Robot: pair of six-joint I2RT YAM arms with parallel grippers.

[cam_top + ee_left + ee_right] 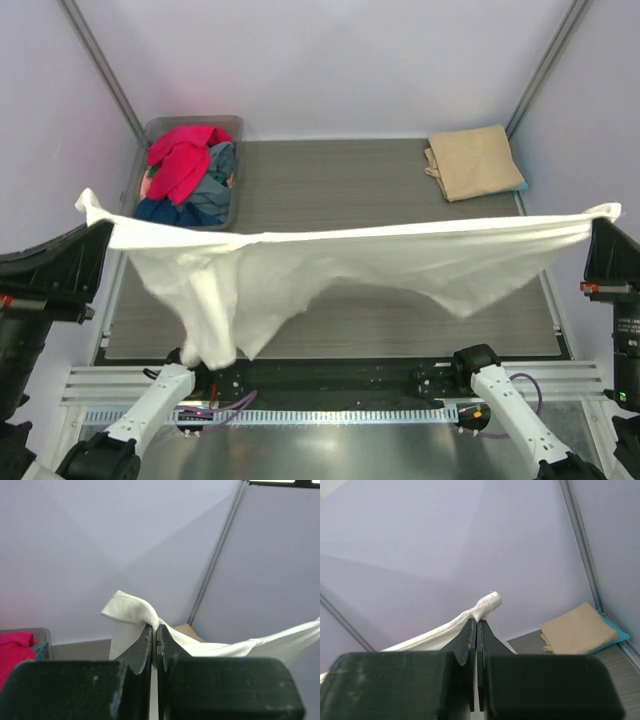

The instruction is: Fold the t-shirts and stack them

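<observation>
A large cream-white t-shirt point(330, 262) hangs stretched in the air across the table, its lower part drooping to the near edge at the left. My left gripper point(100, 226) is shut on its left corner, my right gripper point(604, 216) shut on its right corner. In the left wrist view the gripper point(155, 626) pinches a hemmed white fold point(131, 607). Over in the right wrist view the gripper point(477, 621) clamps a bunched white edge point(487, 603). A folded tan-beige t-shirt point(474, 160) lies at the back right. Red point(180, 158) and blue-grey shirts sit in the tub.
A grey translucent plastic tub point(238, 130) stands at the back left with crumpled shirts inside. A teal cloth edge point(522, 186) peeks from under the tan shirt. The grey slatted table point(340, 180) lies beneath. Metal frame posts point(100, 60) rise at both back corners.
</observation>
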